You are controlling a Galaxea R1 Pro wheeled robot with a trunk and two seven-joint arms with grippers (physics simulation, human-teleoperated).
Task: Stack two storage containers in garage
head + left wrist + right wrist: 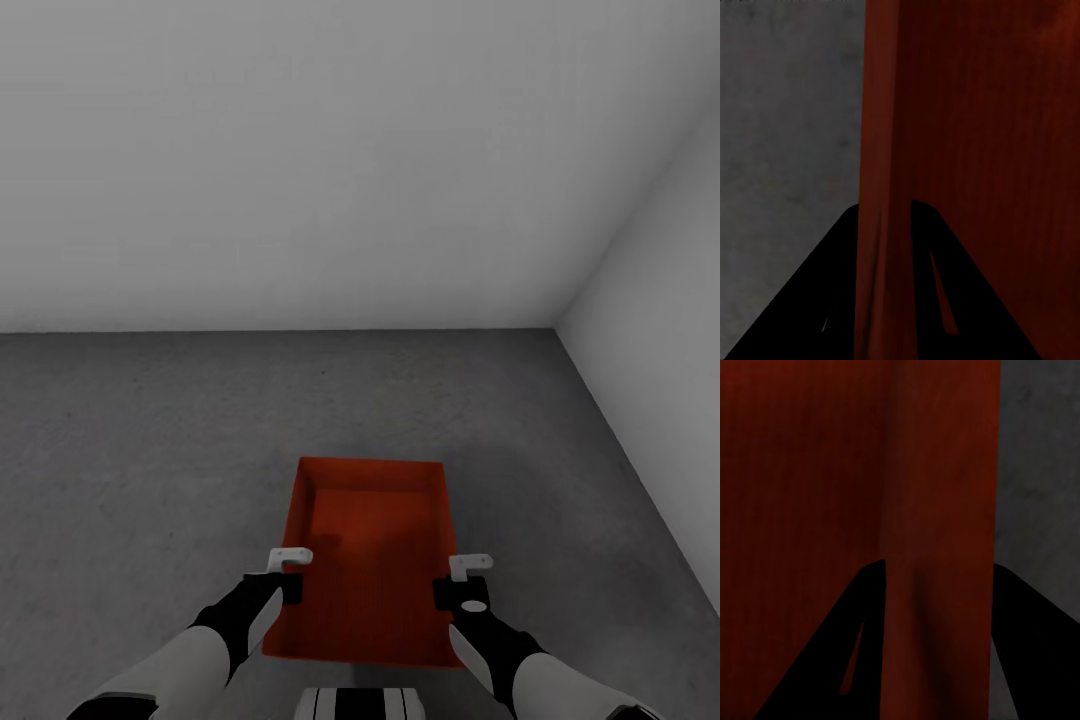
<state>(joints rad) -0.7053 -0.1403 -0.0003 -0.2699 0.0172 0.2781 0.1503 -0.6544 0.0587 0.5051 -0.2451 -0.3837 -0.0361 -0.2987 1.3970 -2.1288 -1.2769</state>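
One orange-red storage container [375, 540] lies lengthwise in front of me over the grey concrete floor [150, 430] of the garage. My left gripper [288, 578] is shut on its left wall, and my right gripper [456, 582] is shut on its right wall. In the left wrist view the black fingers straddle the container's wall [881, 150], with the floor [787, 112] beyond. The right wrist view shows the other wall [937, 495] between the fingers, beside the floor [1042, 457]. Whether the container rests on the floor or hangs just above it, I cannot tell.
A plain white back wall [300, 150] stands a short way past the container. A second white wall [670, 350] closes the right side, and the two meet in a corner at the far right. Open concrete stretches to the left.
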